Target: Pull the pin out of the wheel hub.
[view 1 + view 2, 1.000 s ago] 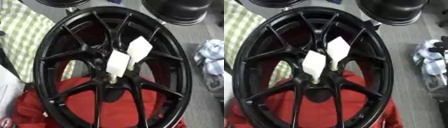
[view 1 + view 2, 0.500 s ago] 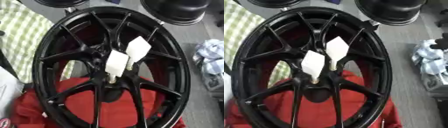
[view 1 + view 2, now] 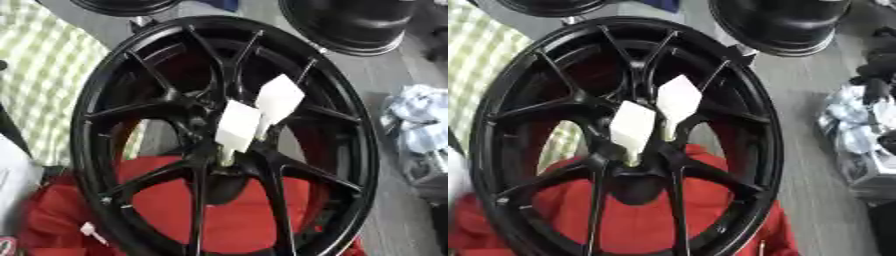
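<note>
Presently, we record:
Pins [image 3: 236,131]: both white tags seated in wheel hub [image 3: 210,150].
Hands: right one partly visible; pulling outstanding.

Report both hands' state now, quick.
Left hand: not in view.
Right hand: partly in view.
The two white tagged pins stand untouched in the black spoked wheel hub.

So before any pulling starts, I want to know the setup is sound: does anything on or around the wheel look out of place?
Two white tag-like pieces stick out of the black wheel near its hub, odd against the spokes. The right robot hand is partly in view. No damage shows.
</note>
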`<state>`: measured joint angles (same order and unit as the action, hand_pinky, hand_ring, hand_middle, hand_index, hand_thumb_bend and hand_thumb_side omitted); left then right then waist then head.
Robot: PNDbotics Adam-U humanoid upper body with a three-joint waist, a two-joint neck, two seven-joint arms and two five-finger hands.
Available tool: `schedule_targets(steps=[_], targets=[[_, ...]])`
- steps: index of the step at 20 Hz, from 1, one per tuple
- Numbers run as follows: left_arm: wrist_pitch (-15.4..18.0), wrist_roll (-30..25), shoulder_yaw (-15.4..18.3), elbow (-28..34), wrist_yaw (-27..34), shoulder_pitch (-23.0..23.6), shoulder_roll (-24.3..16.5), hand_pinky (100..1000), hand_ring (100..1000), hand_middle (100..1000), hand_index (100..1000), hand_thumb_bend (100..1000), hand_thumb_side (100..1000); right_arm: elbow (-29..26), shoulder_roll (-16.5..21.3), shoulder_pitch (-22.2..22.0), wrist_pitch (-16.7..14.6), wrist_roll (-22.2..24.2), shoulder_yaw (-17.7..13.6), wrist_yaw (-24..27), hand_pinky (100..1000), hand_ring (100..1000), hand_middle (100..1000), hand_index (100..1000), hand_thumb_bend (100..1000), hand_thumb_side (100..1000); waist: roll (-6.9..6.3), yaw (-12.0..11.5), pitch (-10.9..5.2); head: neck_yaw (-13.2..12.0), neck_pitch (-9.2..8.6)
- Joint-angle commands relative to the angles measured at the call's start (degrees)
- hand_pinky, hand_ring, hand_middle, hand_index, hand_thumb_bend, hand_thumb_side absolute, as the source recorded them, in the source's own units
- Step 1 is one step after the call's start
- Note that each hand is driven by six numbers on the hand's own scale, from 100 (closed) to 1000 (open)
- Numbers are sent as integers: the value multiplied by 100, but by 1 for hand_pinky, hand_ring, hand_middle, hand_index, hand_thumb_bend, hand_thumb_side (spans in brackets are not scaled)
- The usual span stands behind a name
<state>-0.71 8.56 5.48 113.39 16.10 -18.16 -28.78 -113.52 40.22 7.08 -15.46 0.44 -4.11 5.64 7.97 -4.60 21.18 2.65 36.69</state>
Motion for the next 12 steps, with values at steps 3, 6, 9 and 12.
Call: schedule_targets(steps=[3,6,9,12], targets=[[-13,-2,13,120,-33,-17,-199,610,687,660,806,100,738,-107,933,50,-462,447,220,-477,861,731,701,780,100,201,-12,1,-154,122,34],[-11,-5,9,120,-33,-29,-200,610,687,659,806,100,739,-107,1381,64,-662,722,252,-752,859,741,706,783,100,124,-6,-12,-144,254,15],[-28,-14,-3,120,-37,-32,-199,610,687,659,806,100,739,-107,1819,255,-648,944,402,-1022,860,752,722,788,100,209,-5,-21,-133,293,45],[-31,-30,-17,120,-37,-54,-190,609,686,659,806,100,739,-107,2271,482,-544,962,626,-1300,861,754,723,789,100,216,-22,-60,-119,316,63]])
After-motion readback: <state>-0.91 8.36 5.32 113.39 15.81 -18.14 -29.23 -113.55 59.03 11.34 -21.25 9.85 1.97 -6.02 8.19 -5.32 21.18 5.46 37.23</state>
